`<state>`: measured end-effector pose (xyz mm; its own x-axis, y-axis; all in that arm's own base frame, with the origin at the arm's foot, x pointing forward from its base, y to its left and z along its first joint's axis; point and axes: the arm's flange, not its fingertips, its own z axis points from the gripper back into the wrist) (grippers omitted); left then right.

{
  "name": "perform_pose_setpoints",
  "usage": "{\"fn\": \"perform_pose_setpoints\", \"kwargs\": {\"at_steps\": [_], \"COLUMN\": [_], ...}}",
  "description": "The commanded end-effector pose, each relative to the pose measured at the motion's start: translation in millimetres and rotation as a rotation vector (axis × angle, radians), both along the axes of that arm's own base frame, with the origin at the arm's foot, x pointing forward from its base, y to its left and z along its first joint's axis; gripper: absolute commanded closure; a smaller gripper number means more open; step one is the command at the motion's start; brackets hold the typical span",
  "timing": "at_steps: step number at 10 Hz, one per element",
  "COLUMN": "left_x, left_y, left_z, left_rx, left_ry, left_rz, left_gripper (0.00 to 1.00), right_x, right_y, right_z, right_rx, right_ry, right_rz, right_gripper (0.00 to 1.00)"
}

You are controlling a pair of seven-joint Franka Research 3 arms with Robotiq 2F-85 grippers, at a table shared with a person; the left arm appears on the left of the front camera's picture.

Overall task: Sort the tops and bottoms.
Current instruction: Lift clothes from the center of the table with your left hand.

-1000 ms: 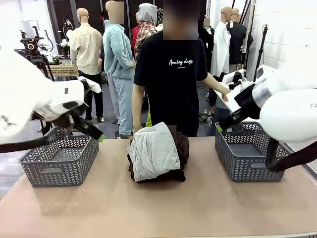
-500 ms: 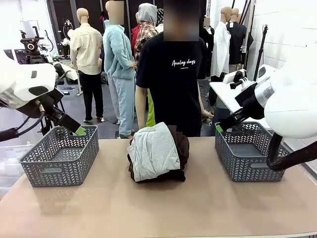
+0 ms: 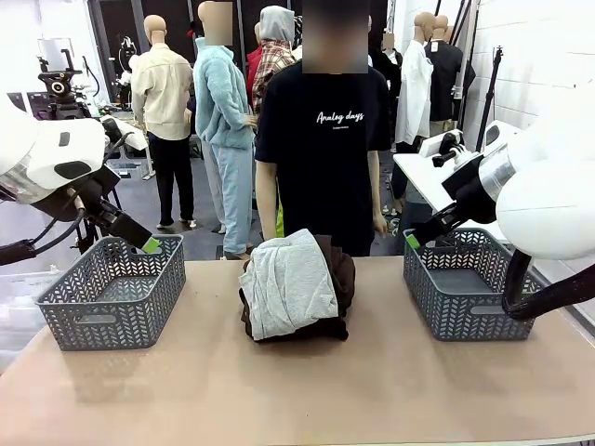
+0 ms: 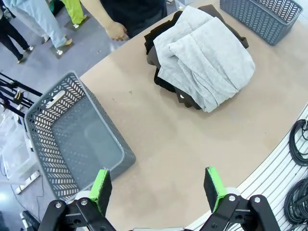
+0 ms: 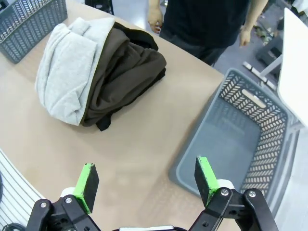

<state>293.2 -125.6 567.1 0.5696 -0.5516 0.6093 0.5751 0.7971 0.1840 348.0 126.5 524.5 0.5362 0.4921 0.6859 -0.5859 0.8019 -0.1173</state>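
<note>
Garment pile (image 3: 293,288) centred, well apart from left gripper (image 4: 157,185), right gripper (image 5: 147,177)

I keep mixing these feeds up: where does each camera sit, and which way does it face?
Front view: between the arms, facing the person across the table; left gripper and right gripper at the sides.
Left wrist view: looks down past its open fingers at the left basket.
Right wrist view: likewise, over the right basket.
Shared: the garment pile, in all three.
</note>
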Motion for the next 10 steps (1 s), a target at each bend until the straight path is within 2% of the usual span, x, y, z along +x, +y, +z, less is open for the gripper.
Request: {"fn": "perform_pose_setpoints", "kwargs": {"at_steps": [1, 8, 10], "left_x": [1.1, 0.0, 39.1], "left_y": [0.5, 0.0, -28.9], "left_z": [-1.1, 0.0, -1.1], "left_rx": [-0.001, 0.000, -0.007], "left_ry": [0.003, 0.000, 0.063], "left_rz": [0.005, 0.000, -0.070], "left_gripper": [0.00, 0.00, 0.00], "right_x": [-0.3, -0.3, -0.3], "right_y": [0.9, 0.9, 0.9], "right_z": [-0.2, -0.2, -0.2], "right_rx": [0.008, 0.008, 0.008], "right_ry": [0.004, 0.004, 0.004], "right_rz": [0.000, 0.000, 0.000], "right_gripper": [0.00, 0.00, 0.00]}}
